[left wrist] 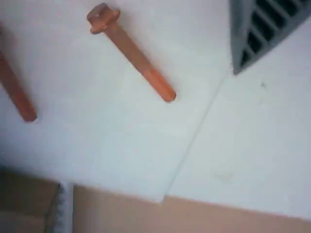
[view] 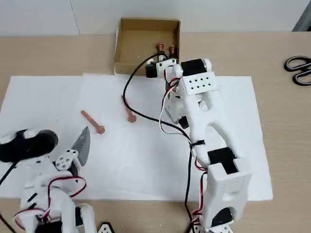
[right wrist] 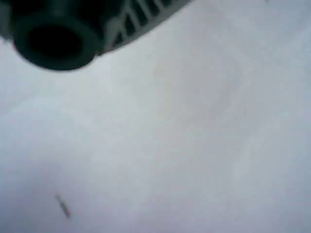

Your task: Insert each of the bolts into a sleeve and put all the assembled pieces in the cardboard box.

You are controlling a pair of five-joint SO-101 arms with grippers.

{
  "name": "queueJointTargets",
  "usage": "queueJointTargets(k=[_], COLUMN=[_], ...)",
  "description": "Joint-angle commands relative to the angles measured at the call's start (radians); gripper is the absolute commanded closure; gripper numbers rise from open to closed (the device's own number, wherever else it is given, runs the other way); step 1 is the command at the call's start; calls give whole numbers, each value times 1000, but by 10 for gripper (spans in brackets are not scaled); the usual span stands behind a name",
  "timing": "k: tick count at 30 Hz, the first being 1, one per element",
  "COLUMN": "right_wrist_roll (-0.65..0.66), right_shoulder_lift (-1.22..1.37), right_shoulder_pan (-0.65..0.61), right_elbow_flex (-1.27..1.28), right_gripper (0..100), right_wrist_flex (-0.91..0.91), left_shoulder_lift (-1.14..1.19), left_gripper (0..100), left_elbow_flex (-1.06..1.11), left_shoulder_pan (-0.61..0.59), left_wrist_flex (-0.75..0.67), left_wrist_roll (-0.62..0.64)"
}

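Two copper-coloured bolts with flanged heads and smooth shanks lie flat on matte white paper (view: 146,160) over the tan table (view: 39,53). One bolt (view: 92,122) is just ahead of the left end effector (view: 81,145), whose ribbed grey jaws are apart with nothing between them. The second bolt (view: 129,112) lies near it, toward the box. The right end effector (view: 160,65) sits at the brown cardboard box (view: 127,43) rim, and its state cannot be told. Two bolt heads (view: 165,48) stand inside the box by it. A dark tube (right wrist: 53,41) with an open bore shows at the right wrist. Black-handled scissors (view: 299,70) lie well apart.
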Motion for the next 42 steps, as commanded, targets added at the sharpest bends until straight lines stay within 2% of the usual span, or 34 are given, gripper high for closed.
queueJointTargets(k=[1, 7, 10, 18, 24, 31, 35, 42], right_wrist_roll=[-9, -49, -49, -51, -51, -51, -51, -94], right_shoulder_lift=[-79, -77, -77, -77, -77, -77, -77, -53], right_shoulder_pan=[-5, -4, -4, -4, -4, -4, -4, -4], right_elbow_flex=[17, 44, 44, 44, 44, 44, 44, 60], right_gripper=[995, 995, 995, 995, 995, 995, 993, 992], right_wrist_flex=[18, 15, 13, 10, 10, 10, 8, -8], left_shoulder_lift=[0, 0, 0, 0, 34, 463, 694, 1045], left_gripper=[675, 675, 675, 675, 675, 675, 675, 675], left_elbow_flex=[-81, -93, -134, -355, -532, -829, -914, -794], left_shoulder_pan=[-6, -6, -6, -6, -6, -2, -2, -2], left_wrist_flex=[5, 12, 75, 285, 307, 468, 436, 313], left_wrist_roll=[-11, -11, -12, -61, -61, -55, -55, -58])
